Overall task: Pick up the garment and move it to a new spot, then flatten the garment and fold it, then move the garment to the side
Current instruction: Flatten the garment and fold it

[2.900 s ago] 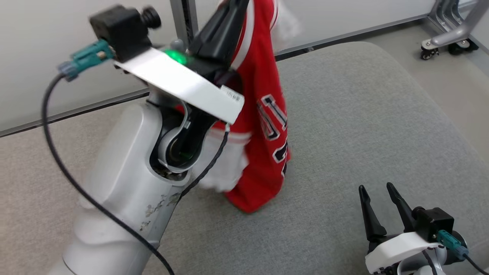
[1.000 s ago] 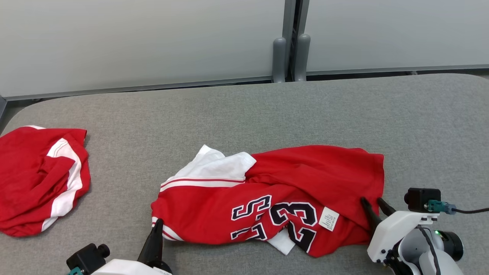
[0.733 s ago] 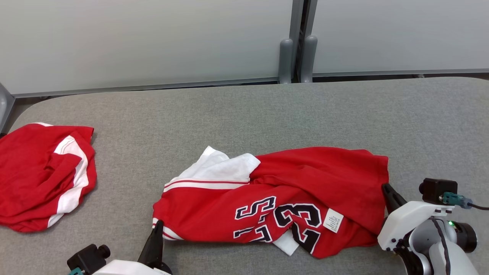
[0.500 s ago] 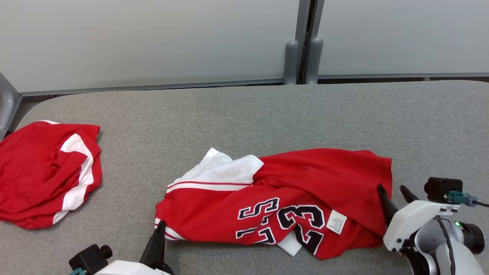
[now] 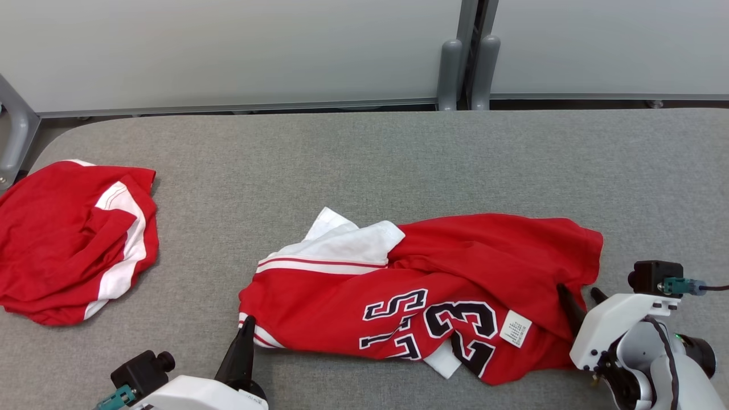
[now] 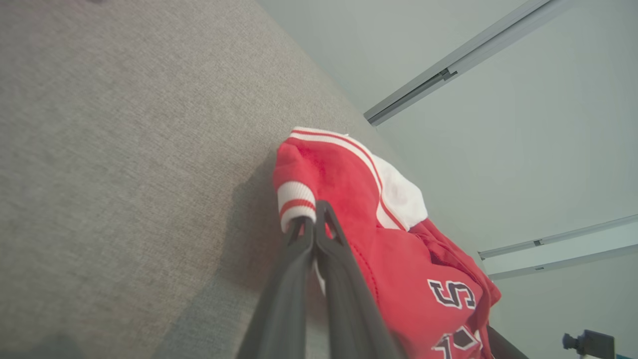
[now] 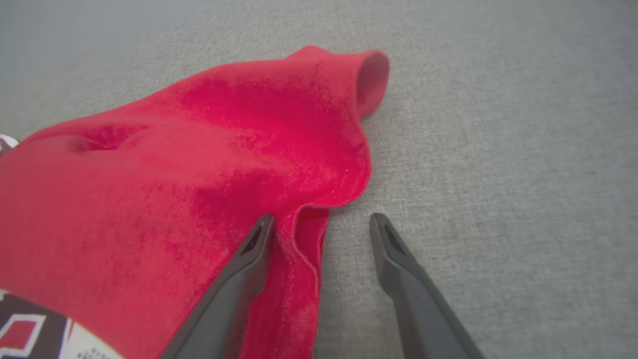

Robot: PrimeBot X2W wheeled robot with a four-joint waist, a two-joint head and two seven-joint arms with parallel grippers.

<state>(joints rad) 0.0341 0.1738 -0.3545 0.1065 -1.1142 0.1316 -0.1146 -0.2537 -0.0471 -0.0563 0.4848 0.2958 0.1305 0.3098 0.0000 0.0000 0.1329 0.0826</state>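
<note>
Left end effector [image 6: 311, 222]: fingers together, clamped on the striped corner of the garment [image 5: 433, 285]. Right end effector [image 7: 323, 218]: fingers apart, straddling the opposite hem, nothing gripped. Garment lies rumpled on the tabletop [image 5: 364, 159], toward its near edge. Assessment: relocation appears done; flattening barely begun; folding and moving aside outstanding. Second red garment [image 5: 68, 239] lies well apart, far left.

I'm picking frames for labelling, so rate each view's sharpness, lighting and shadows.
Head view: sharp, evenly lit, faint shadow under the jersey. Left wrist view: tilted, soft, the left gripper blurred near the lens, a shadow on the grey pad. Right wrist view: red oversaturated and grainy, upper left corner dim.
</note>
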